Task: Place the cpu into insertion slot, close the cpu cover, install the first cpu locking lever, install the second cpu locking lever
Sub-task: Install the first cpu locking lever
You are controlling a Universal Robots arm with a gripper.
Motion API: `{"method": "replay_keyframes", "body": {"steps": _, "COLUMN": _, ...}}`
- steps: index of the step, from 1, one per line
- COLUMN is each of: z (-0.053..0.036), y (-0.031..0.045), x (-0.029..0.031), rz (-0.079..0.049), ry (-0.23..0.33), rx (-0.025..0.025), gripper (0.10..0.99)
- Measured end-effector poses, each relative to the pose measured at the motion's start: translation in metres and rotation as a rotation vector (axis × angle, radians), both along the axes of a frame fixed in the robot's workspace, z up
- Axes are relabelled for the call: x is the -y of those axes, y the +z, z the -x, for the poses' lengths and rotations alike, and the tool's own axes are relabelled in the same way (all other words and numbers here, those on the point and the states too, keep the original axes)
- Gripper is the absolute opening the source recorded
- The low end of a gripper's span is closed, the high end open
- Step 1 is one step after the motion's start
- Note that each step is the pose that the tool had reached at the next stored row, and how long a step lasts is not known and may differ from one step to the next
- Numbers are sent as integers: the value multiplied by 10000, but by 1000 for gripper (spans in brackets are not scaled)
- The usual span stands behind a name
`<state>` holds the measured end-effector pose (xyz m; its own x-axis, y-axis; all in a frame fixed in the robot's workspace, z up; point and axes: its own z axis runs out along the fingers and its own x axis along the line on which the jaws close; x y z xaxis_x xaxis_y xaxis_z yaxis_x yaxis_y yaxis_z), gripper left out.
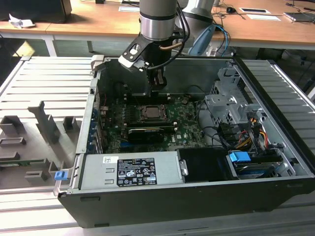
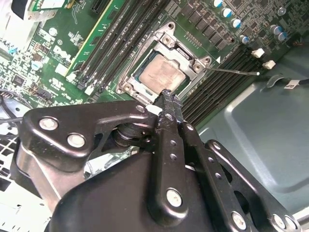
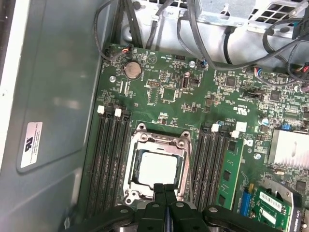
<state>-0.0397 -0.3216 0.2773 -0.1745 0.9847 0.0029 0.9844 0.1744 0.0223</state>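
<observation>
Cpu (image 3: 155,168): one, lying flat in the insertion slot (image 3: 137,170), dull silver top up, at the middle of the green motherboard (image 3: 159,96).

One cpu cover (image 3: 157,141), down flat over the slot, framing the chip through its square window.

One thin locking lever (image 2: 234,71), seen in the second wrist view, reaching out from a corner of the socket across the neighbouring memory slots, apart from the cover.

One gripper (image 3: 164,191), jaws pressed together with nothing between them, tips at the cover's edge just beside the chip. Touching the cover or not: cannot tell. In the exterior view, hanging straight down over the socket inside the open computer case (image 1: 197,196), nearer the case wall farthest from that camera than the near one.

Two banks of long black memory slots (image 3: 108,159), one along each side of the socket, with white latches at their ends. One green memory module (image 3: 231,169), seated at the outer edge of one bank. One round coin cell (image 3: 132,70), near a corner of the motherboard, well apart from the socket.
</observation>
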Motion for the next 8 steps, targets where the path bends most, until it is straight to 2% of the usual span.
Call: {"method": "replay_keyframes", "body": {"steps": 8, "z": 0, "y": 0, "x": 0, "rz": 11, "ry": 547, "rx": -1, "gripper": 106}}
